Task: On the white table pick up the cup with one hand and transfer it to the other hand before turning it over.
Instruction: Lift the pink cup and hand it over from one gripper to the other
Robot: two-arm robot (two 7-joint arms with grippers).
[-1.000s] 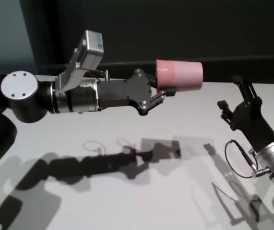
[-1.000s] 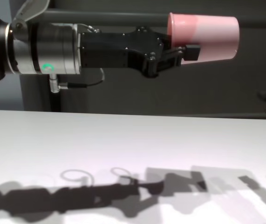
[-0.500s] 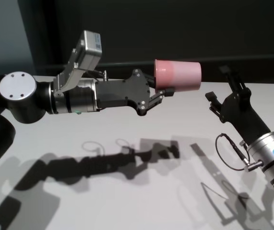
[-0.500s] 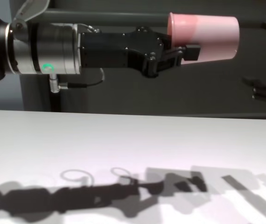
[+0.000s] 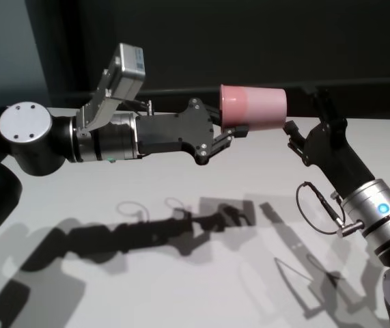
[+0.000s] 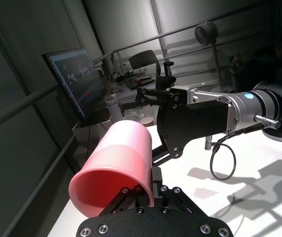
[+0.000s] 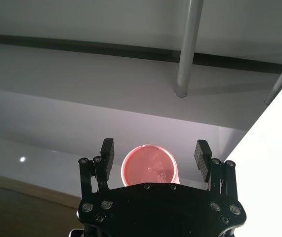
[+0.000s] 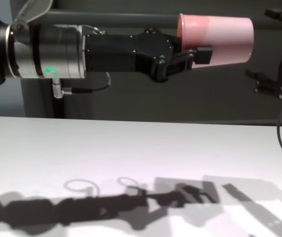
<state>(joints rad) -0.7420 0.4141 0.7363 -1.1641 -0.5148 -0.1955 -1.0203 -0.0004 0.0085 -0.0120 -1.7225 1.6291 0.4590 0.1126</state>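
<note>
Handover step in hand. The cup is held on its side, high above the counter, rim end clamped by the left gripper fingers. The right gripper sits at the cup's 3 o'clock — fingers spread, apart from its base. Next: the base is to be straddled, then gripped — before left release.

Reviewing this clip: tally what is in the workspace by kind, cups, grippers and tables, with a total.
Cups: 1, the pink cup, held sideways in the air by the left gripper.
Grippers: 2, the left gripper and the right gripper, open by the cup's base.
Tables: 1, the white table.
Total: 4.
</note>
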